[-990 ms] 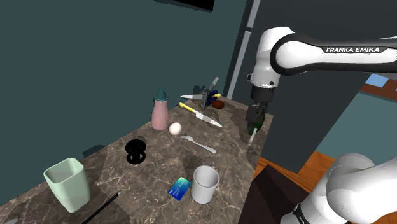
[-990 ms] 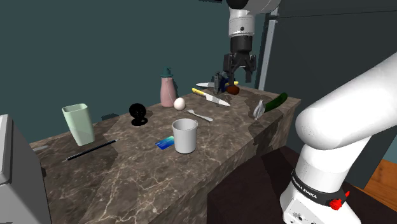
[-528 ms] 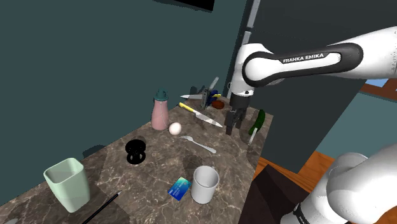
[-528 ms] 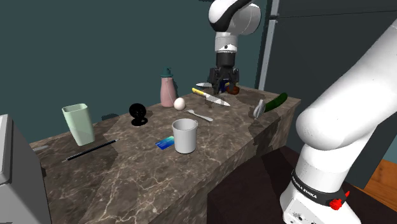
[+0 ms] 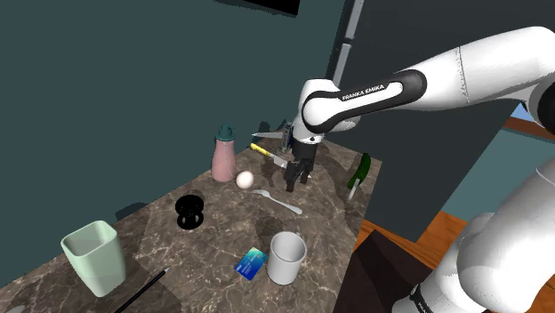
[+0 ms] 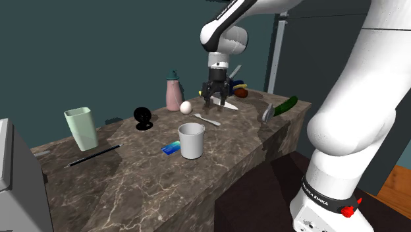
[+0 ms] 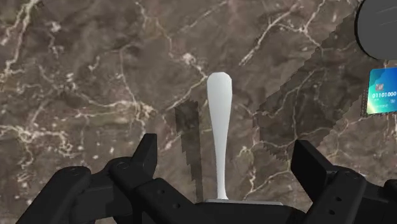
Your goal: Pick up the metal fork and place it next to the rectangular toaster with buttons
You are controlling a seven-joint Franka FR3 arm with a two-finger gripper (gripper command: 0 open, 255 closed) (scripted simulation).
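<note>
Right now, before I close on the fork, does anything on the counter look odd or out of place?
Nothing looks spilled or damaged. The fork lies flat and untouched under the open gripper, lined up between its fingers. The one oddity is the cucumber, which lies right at the corner edge of the counter, away from the fork.

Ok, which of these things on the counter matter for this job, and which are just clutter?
Job: fork; pincer, open; grey box, likely the toaster.
Clutter: white cup, green cup, pink bottle, egg, knife, blue card, cucumber.

Smooth silvery fork [image 7: 219, 127] on veined marble counter [image 7: 76, 76].
</note>
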